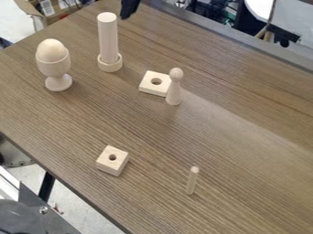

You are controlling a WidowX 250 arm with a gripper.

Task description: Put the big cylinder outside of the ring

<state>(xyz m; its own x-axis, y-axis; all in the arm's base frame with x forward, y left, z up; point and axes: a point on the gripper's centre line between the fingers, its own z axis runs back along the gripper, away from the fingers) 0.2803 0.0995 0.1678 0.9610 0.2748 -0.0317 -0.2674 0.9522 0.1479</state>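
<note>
The big pale wooden cylinder point(108, 38) stands upright at the upper left of the table. Its lower end is inside a low wooden ring point(110, 65) that lies flat on the tabletop. Part of the black gripper point(127, 9) shows at the top edge, just right of the cylinder's top and apart from it. How its fingers stand cannot be made out.
An egg in a wooden cup point(54, 65) stands left of the ring. Right of it are a square block with a hole point(147, 83) and a peg figure point(175, 87). Nearer are a holed cube point(112, 160) and a thin peg point(192, 180) on the table point(245, 151).
</note>
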